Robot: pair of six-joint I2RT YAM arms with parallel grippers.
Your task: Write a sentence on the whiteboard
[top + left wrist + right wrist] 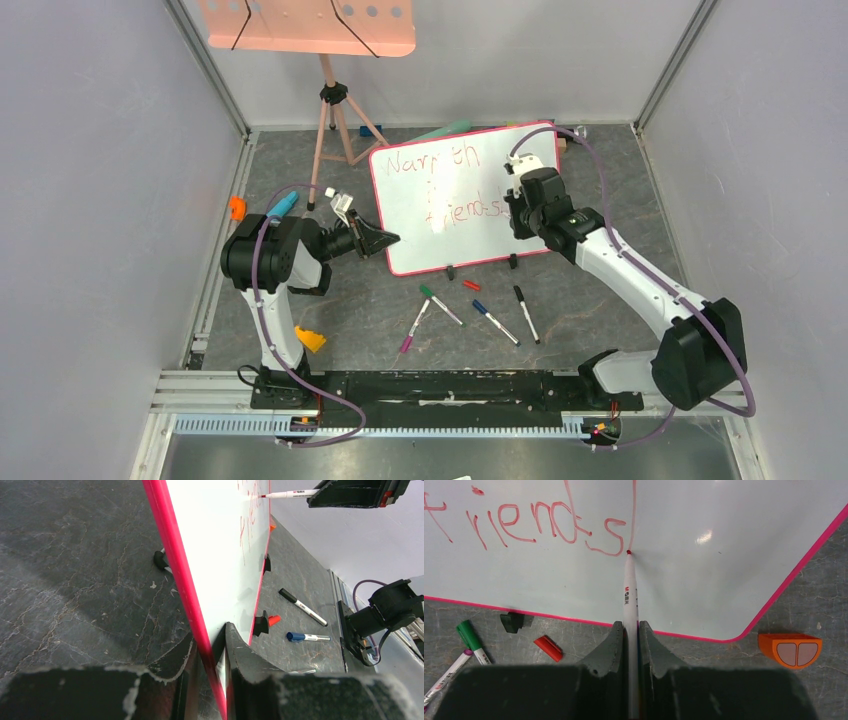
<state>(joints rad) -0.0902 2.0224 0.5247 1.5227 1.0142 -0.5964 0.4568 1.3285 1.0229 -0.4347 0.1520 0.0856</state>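
At the far left a small orange piece (237, 207) is seen near the edge of the dark table (350, 320), and an orange-yellow wedge (310, 340) lies beside the left arm's base; behind them a salmon-pink perforated tray (310, 25) is carried on a tripod (335, 120). The left gripper (385, 240) is clamped on the left edge of the whiteboard (420, 245); in the left wrist view its fingers (240, 650) are set on either side of the pink-red rim. The whiteboard is stood at mid-table on its lower edge, on two black clip feet (451, 271). The sentence (432, 160) is written on it in thin red strokes; "Warmth" is read at the top and "friends" lower down, with a faint mark between that cannot be made out. In front of the board lie a purple-capped marker (413, 328), a green-capped marker (440, 303), a red cap (471, 285), a blue-capped marker (495, 322) and a black-capped marker (525, 313). To the right, the right gripper (630, 630) is closed tight on a white marker (630, 595); its red tip is pressed to the board just after the final "s". An orange block (796, 650) sits on the table just beside the board's lower right corner.
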